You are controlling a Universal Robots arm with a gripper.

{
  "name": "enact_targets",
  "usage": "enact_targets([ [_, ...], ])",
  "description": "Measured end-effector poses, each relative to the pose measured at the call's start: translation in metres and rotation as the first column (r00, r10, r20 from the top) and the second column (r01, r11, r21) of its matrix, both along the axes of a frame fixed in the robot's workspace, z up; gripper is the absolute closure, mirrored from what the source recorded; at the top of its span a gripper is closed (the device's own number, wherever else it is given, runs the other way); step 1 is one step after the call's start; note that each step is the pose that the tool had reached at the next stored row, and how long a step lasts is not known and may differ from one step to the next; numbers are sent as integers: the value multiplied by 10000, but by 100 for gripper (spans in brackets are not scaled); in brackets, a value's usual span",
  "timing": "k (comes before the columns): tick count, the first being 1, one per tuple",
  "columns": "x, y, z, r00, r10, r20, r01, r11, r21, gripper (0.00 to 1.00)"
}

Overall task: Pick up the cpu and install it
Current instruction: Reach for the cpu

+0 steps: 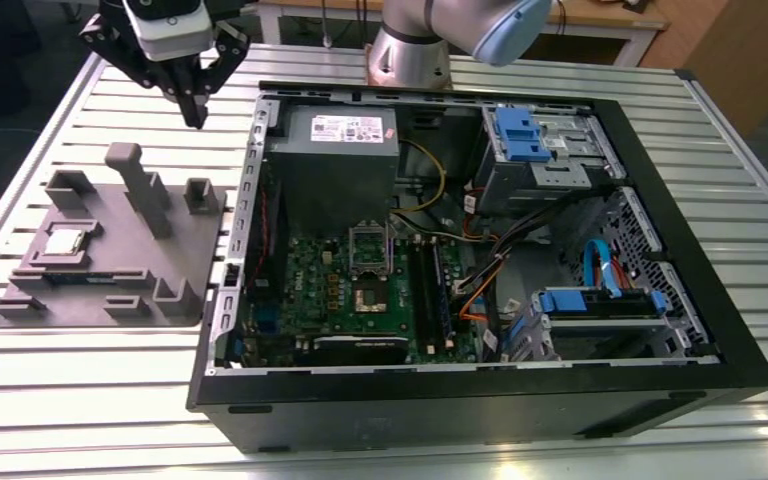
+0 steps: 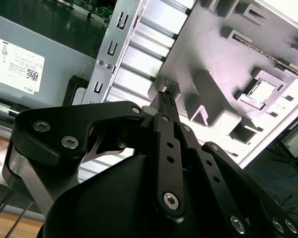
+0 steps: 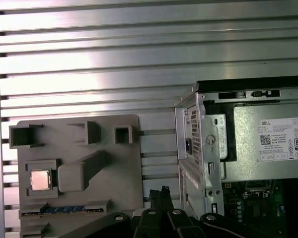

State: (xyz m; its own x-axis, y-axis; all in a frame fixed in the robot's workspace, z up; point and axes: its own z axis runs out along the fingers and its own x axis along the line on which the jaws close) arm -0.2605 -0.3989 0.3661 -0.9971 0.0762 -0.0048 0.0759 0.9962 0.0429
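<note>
Empty gripper [image 1: 199,118], fingers clenched together, hovers between grey tray [image 1: 195,245] and computer case [image 1: 491,400]; the cpu [image 1: 64,243] lies flat in a tray pocket, so a clean pick-up likely needs square centring over its edges.

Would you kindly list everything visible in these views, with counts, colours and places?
cpu: one, silver, seated in the holder tray, at the exterior view's left.
holder tray: one, grey, on the table beside the case.
computer case: one, black, open, centre.
power supply: one, grey with a white label, inside the case.
motherboard: one, green, inside the case.
drive brackets: two, blue, inside the case, towards the exterior view's right.
table: one, silver, slatted, under everything.
arm: one, grey and blue, beyond the case.
gripper: one, black, shut and empty, above the tray's edge near the case.
</note>
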Motion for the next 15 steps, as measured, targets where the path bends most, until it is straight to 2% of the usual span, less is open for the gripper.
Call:
enact_targets([
  [15, -106, 0, -13, 10000, -1, -3, 1, 10000, 0, 90],
])
